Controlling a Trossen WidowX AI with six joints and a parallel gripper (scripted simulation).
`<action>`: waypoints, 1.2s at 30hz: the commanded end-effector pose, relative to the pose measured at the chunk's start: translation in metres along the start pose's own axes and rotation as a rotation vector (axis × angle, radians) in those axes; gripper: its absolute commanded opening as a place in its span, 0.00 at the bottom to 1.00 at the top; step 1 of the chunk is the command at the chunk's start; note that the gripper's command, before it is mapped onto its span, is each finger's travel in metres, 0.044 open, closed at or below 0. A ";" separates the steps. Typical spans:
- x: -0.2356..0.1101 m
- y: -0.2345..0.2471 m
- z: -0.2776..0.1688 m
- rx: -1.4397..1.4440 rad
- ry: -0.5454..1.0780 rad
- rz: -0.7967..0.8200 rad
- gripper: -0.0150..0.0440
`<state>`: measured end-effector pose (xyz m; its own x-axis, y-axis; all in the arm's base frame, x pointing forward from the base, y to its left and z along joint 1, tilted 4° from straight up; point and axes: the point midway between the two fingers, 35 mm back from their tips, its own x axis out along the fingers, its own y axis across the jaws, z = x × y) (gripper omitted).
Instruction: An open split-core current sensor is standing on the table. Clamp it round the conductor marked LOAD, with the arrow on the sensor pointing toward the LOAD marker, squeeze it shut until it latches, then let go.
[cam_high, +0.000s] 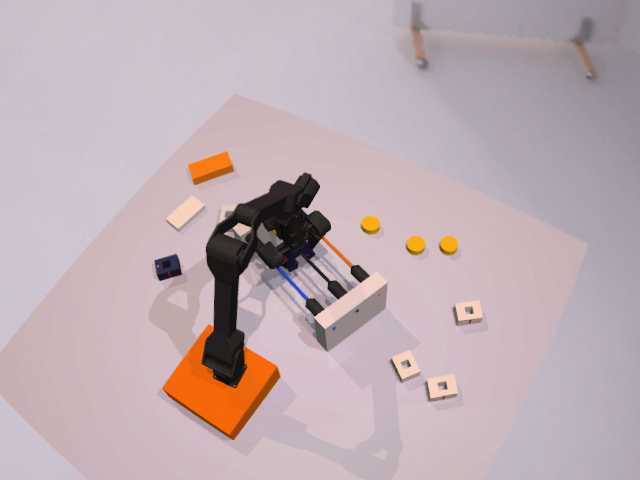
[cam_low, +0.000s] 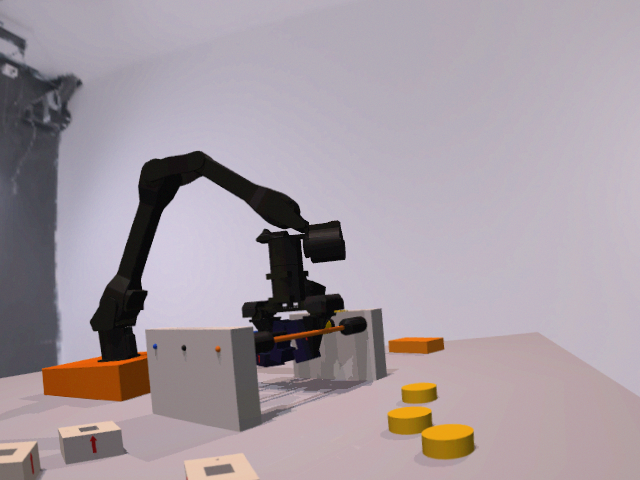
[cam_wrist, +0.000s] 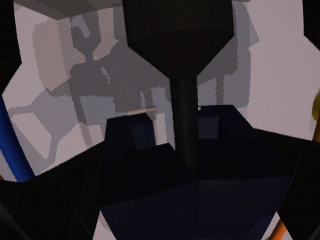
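The dark blue split-core sensor (cam_high: 308, 251) (cam_low: 307, 353) (cam_wrist: 235, 200) hangs astride the middle, black conductor (cam_high: 316, 270) (cam_wrist: 185, 110). Its hinge side is up, and its two halves still stand apart below, with a gap in the wrist view. My gripper (cam_high: 298, 249) (cam_low: 293, 330) (cam_wrist: 173, 139) points down and is shut on the sensor, one finger against each outer side. A yellow marker sleeve (cam_low: 328, 324) shows partly behind the fingers; its lettering cannot be read. Small red marks show on the sensor, but the arrow's direction cannot be made out.
The blue conductor (cam_high: 292, 284) (cam_wrist: 15, 155) and orange conductor (cam_high: 338, 251) (cam_low: 310, 334) run close on either side. Conductors end in a near pale block (cam_high: 351, 317) (cam_low: 199, 377) and a far one (cam_low: 373, 346). Yellow discs, pale blocks and another dark blue block (cam_high: 168, 267) lie around.
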<state>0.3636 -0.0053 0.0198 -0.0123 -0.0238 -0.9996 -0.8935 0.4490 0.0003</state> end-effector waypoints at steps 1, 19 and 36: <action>-0.001 0.000 0.000 0.000 -0.001 -0.001 0.82; -0.001 0.000 0.000 0.000 -0.001 -0.001 0.25; -0.001 0.000 0.000 0.000 -0.001 -0.001 0.25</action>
<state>0.3636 -0.0053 0.0199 -0.0122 -0.0238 -0.9996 -0.8935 0.4490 0.0002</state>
